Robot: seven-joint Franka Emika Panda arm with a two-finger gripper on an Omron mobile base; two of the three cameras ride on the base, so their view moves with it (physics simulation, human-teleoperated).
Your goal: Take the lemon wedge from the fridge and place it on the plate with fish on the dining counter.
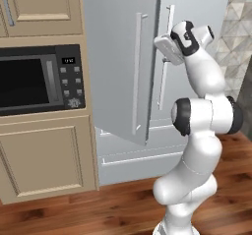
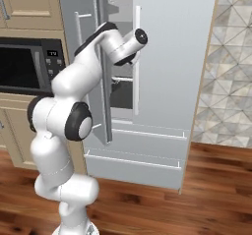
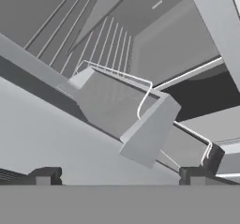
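- Fridge [image 1: 197,13]: pale grey French-door unit with two upper doors and two lower drawers, each with a white bar pull.
- Left door [image 1: 120,62] stands swung out toward the base; right door [image 2: 172,57] is shut. Each door carries one long white vertical bar handle.
- Left door handle [image 1: 136,74] in the left base view runs down the outer face of the swung door; right door handle [image 2: 137,57] shows in the right base view next to the gap.
- Interior [image 2: 120,89] shows through the gap in the right base view: grey, with white shelf edges. Lemon wedge cannot be made out in any view, so I cannot tell where it lies.
- Gripper [image 3: 119,175]: two dark fingertips stand wide apart at the bottom of the hand view, nothing between them; spread, holding nothing.
- Hand view looks, rolled, into grey fridge shelving: wire rack lines and white-edged door bins [image 3: 117,101].
- Arm's wrist sits at the free edge of the swung door, at upper handle height, in both base views.
- Microwave [image 1: 39,76]: one, black, built into beige cabinets [image 1: 47,160] left of the fridge.
- Floor [image 2: 206,194]: reddish wood planks.
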